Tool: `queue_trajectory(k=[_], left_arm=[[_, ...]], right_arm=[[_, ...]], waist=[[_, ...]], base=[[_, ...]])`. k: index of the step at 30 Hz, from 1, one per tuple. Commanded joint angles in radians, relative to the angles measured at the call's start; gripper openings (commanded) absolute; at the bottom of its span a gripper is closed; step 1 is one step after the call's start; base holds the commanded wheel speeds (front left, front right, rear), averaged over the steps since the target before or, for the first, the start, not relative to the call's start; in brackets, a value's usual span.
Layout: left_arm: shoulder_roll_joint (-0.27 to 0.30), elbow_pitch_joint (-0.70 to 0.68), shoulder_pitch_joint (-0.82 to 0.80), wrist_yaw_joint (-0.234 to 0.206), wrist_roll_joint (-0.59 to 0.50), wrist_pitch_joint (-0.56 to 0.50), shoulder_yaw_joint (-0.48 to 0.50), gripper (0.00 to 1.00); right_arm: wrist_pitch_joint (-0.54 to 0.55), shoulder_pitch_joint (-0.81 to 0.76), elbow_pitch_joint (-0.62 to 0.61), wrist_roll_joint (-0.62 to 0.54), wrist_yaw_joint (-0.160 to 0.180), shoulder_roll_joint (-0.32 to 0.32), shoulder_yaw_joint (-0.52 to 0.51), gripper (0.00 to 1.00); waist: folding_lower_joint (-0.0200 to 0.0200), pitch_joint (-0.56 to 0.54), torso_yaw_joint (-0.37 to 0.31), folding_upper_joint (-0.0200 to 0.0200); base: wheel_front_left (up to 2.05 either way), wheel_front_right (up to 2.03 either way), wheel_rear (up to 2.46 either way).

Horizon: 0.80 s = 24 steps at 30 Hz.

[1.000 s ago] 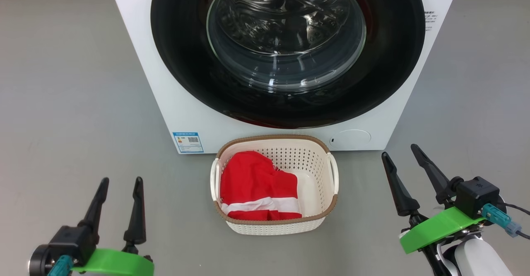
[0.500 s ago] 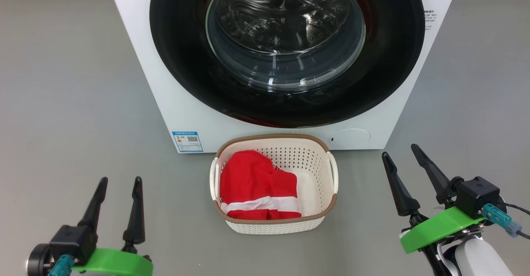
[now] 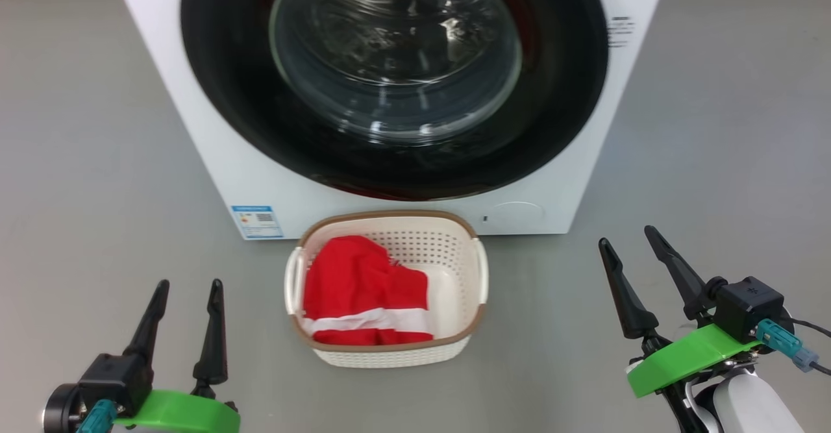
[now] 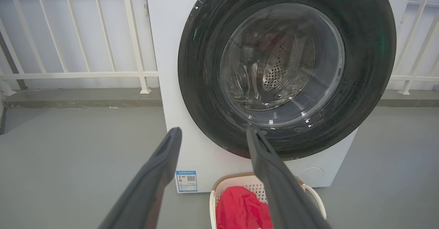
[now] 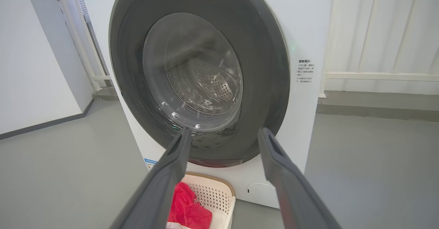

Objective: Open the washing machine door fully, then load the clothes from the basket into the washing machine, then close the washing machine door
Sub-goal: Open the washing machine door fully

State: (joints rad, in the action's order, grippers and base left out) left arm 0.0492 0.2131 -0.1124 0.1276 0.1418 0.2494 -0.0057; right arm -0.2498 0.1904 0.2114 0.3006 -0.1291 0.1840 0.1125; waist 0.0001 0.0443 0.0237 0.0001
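Observation:
The white washing machine (image 3: 214, 160) stands ahead with its round black door (image 3: 558, 95) shut, the glass bowl showing the steel drum. On the floor just in front sits the cream basket (image 3: 389, 352) with the red, white-striped clothes (image 3: 357, 290) in its left half. My left gripper (image 3: 188, 284) hovers open at the lower left, well left of the basket. Open too, my right gripper (image 3: 628, 237) is at the lower right, clear of the basket. From the wrists I see the door (image 4: 202, 84) (image 5: 267, 67), the basket (image 4: 313, 194) (image 5: 219, 191) and the clothes (image 4: 240, 208) (image 5: 187, 208).
Grey floor (image 3: 97, 160) spreads on both sides of the machine. A white railing (image 4: 79, 74) and a raised kerb run behind it. A blue sticker (image 3: 257, 221) and a round flap (image 3: 516, 215) mark the machine's lower front.
The whole head picture has shifted left, so the camera turned right. Both grippers hold the same spots in the picture and stay open. The basket and clothes lie as before.

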Motion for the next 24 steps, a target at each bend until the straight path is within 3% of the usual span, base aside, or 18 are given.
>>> queue_trajectory(k=[1,12,24], left_arm=[[0.016,-0.021,-0.044,0.003,-0.009,0.012,0.026,1.0],[0.022,-0.015,-0.048,0.003,0.024,0.012,0.007,1.0],[0.023,-0.015,-0.052,0.003,0.027,0.012,0.007,1.0]], right_arm=[[-0.012,0.038,-0.024,-0.004,-0.002,0.004,0.014,1.0],[-0.012,0.039,-0.028,-0.006,-0.002,0.002,0.01,1.0],[-0.012,0.039,-0.027,-0.002,-0.002,0.004,0.014,1.0]], waist=[[0.0,0.001,-0.001,-0.0001],[0.0,0.008,-0.003,-0.0001],[0.0,0.009,0.001,-0.0001]], base=[[1.23,1.23,-2.46],[0.88,0.88,-1.76],[0.09,0.09,-0.18]])
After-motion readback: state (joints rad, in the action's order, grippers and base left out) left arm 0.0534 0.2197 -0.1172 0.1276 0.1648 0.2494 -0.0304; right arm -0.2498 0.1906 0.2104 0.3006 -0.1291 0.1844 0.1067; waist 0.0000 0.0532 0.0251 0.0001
